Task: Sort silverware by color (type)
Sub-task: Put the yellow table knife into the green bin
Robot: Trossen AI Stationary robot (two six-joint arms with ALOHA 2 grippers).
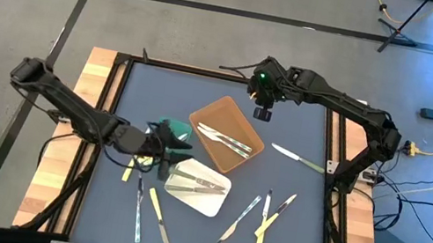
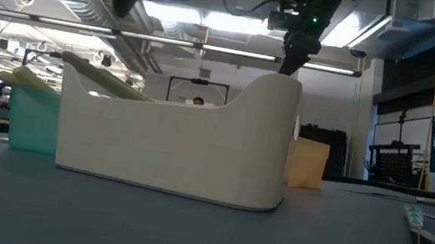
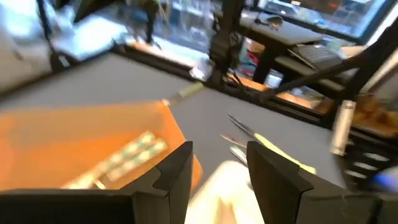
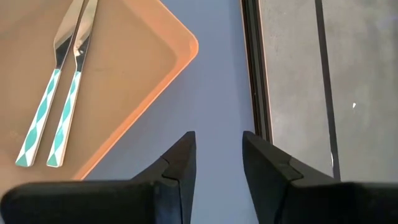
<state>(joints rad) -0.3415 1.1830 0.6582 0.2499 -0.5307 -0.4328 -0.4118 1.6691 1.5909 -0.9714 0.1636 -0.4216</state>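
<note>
1. Nearest the camera end of the worktop point(image 1: 286, 232), loose silverware lay in two groups: about three pieces at the left front point(image 1: 149, 212) and about three at the right front point(image 1: 264, 215), though where handles overlapped the count was uncertain.
2. One more knife point(image 1: 297, 159) lay alone near the right edge, well apart from both end effectors.
3. The white tray point(image 1: 207, 199) held about two pieces point(image 1: 199, 182), lying just beside the left end effector point(image 1: 168, 151).
4. The left arm reached in low from the left side, nearly level, its end effector over the green tray point(image 1: 169, 127) at the far-left edge of the white tray.
5. In the left wrist view its two fingers point(image 3: 177, 174) stood apart with nothing between them.
6. The brown tray point(image 1: 245, 123) sat at mid-worktop, turned diamond-wise, holding two pieces with green-and-white diamond handles point(image 4: 53, 118), side by side.
7. The right end effector point(image 1: 264, 109) hung above the worktop just beyond the far corner of the brown tray, near the worktop's far edge.
8. The right arm came in from the right side, elbow folded, wrist pointing down.
9. In the right wrist view its fingers point(image 4: 180, 165) were parted and empty, with the two tray pieces off to one side.
</note>
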